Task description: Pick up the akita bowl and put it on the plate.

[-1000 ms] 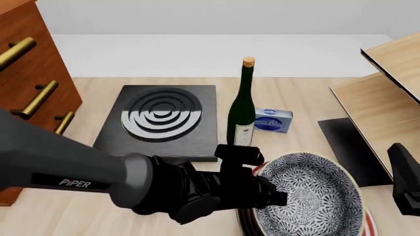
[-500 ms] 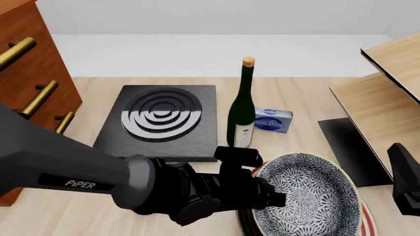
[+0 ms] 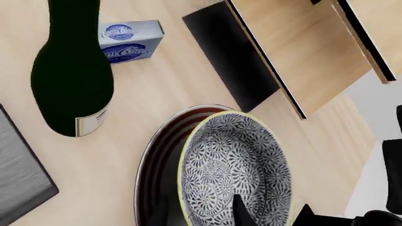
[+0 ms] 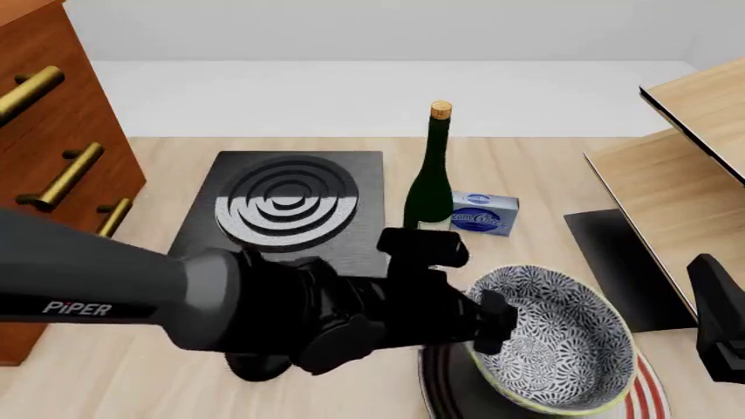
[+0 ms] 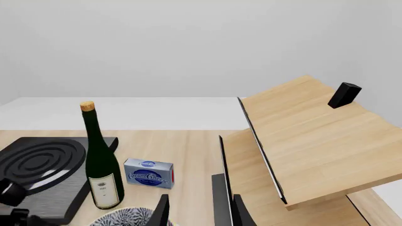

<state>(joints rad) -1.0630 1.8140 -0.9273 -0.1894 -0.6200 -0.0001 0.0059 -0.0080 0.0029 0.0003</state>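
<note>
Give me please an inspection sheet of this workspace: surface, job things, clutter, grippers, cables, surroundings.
Surface: light wooden table, no spills seen.
Job things: bowl sits over the plate, tilted; whether it rests flat cannot be told.
Clutter: black stove, green bottle upright with cork, blue-white box beside the bottle.
Grippers: left gripper is at the bowl's rim with one finger inside the bowl, grip cannot be confirmed; right gripper is open, holds nothing, away from the bowl.
Cables: nothing seen.
Surroundings: brown drawer cabinet with brass handles at left, wooden shelf unit at right, plain pale wall behind.
</note>
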